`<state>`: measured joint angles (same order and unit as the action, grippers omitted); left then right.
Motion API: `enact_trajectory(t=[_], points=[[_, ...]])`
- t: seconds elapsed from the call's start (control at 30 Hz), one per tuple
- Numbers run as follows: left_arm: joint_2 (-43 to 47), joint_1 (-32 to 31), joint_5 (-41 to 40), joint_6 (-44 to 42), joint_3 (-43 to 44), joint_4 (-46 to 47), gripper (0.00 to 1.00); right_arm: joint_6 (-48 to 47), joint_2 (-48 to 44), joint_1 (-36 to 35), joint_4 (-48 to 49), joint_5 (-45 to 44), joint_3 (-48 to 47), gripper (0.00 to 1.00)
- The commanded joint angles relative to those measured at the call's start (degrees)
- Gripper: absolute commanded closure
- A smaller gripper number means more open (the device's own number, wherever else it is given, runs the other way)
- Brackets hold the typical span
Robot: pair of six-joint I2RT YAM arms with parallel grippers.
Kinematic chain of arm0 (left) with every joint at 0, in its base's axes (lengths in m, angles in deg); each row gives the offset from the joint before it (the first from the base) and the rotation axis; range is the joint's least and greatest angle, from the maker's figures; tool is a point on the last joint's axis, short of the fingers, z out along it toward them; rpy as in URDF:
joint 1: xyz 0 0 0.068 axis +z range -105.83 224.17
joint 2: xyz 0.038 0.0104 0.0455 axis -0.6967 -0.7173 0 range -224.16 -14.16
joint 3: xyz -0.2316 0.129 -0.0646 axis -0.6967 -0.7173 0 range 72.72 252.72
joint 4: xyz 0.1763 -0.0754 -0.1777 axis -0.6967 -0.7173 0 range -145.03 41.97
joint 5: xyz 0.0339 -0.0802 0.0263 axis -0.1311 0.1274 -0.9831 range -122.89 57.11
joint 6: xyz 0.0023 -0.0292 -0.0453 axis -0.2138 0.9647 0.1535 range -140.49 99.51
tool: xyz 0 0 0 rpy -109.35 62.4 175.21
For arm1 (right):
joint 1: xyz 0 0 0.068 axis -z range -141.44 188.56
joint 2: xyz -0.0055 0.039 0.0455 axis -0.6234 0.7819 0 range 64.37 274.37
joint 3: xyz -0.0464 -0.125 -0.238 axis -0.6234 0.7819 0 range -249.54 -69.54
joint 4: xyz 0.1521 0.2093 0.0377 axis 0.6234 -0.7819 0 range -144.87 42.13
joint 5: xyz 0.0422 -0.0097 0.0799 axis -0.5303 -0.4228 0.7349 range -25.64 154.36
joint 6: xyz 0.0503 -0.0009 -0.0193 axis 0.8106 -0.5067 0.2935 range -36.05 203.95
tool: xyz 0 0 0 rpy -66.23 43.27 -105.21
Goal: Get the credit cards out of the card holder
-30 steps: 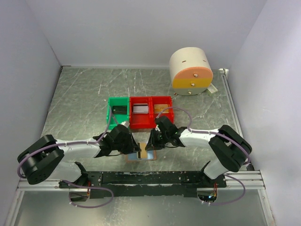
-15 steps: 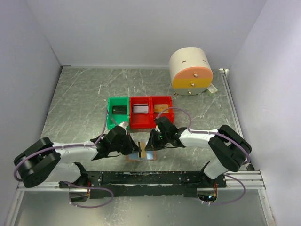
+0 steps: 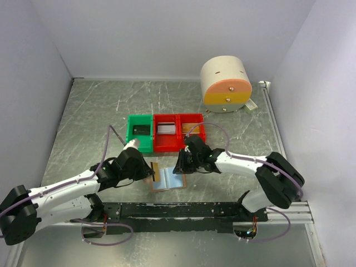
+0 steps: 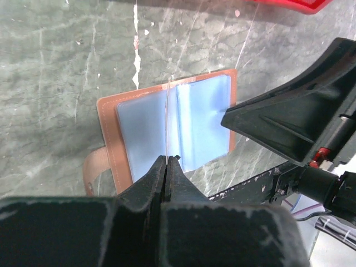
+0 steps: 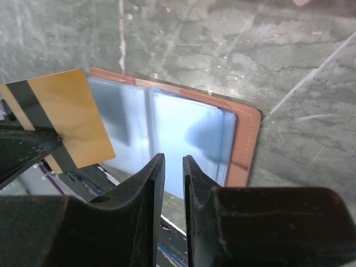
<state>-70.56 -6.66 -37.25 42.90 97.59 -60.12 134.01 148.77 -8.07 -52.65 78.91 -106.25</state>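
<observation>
The card holder [image 3: 173, 181] lies open on the table near the arm bases, tan leather with a pale blue lining [image 4: 139, 128]. My left gripper [image 3: 149, 170] is shut on a gold credit card [image 3: 156, 171] with a dark stripe. It holds the card above the holder's left half. The card shows edge-on in the left wrist view [image 4: 167, 111] and flat in the right wrist view [image 5: 61, 117]. My right gripper [image 3: 179, 165] hovers low over the holder's right half [image 5: 183, 133]. Its jaws [image 5: 173, 159] stand a narrow gap apart with nothing between them.
A green bin [image 3: 131, 133] and two red bins [image 3: 167, 146] stand in a row just behind the holder, with flat cards inside. A big cream cylinder with an orange band [image 3: 225, 83] sits at the back right. Purple cables loop over both arms.
My left gripper shut on the gold card and drew back to the left, pulling it out of the holder. The right gripper stayed over the holder's right side.
</observation>
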Motion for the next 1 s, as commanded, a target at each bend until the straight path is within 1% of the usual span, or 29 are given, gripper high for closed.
enact_trajectory(t=[0.0, 0.07, 0.17, 0.3, 0.47, 0.57, 0.6, 0.73, 0.83, 0.97], points=[[3.0, 0.0, -4.0, -1.9, 3.0, -6.3, 0.93, -1.5, -5.2, 0.0, -0.5, -2.6, -2.3, 0.78], [4.0, 0.0, -4.2, -2.0, 3.6, -7.2, 0.93, -1.6, -7.1, 0.0, -0.3, -3.2, -2.2, 0.76], [5.5, -0.1, -4.3, -2.0, 4.1, -8.1, 0.93, -1.4, -9.5, -0.1, 0.4, -3.5, -1.8, 0.68], [7.6, 0.0, -4.6, -2.5, 4.4, -8.6, 0.93, -1.6, -10.7, 0.0, 1.5, -2.5, -1.6, 0.63], [10.2, 0.0, -1.4, -4.8, 2.8, -3.1, 0.93, -0.3, -11.7, 0.0, 5.5, 0.4, -0.5, 0.51], [11.1, 1.1, 1.8, -5.2, 1.1, 0.0, 0.93, 2.0, -12.8, 0.6, 7.6, -0.8, 1.1, 0.47], [11.8, 2.6, 4.3, -5.2, 0.2, 1.8, 0.93, 2.8, -13.0, 1.3, 7.9, -0.8, 1.7, 0.46], [15.9, 13.4, 15.6, -5.2, -4.2, 6.6, 0.93, 5.1, -16.0, 5.3, 12.7, 1.4, 5.8, 0.45], [19.0, 19.5, 23.3, -6.6, -5.3, 7.8, 0.93, 6.6, -21.7, 8.1, 17.3, 0.3, 9.7, 0.42], [20.5, 25.6, 33.3, -6.0, -6.3, 12.8, 0.93, 4.8, -29.4, 11.3, 18.7, -2.0, 12.6, 0.38]])
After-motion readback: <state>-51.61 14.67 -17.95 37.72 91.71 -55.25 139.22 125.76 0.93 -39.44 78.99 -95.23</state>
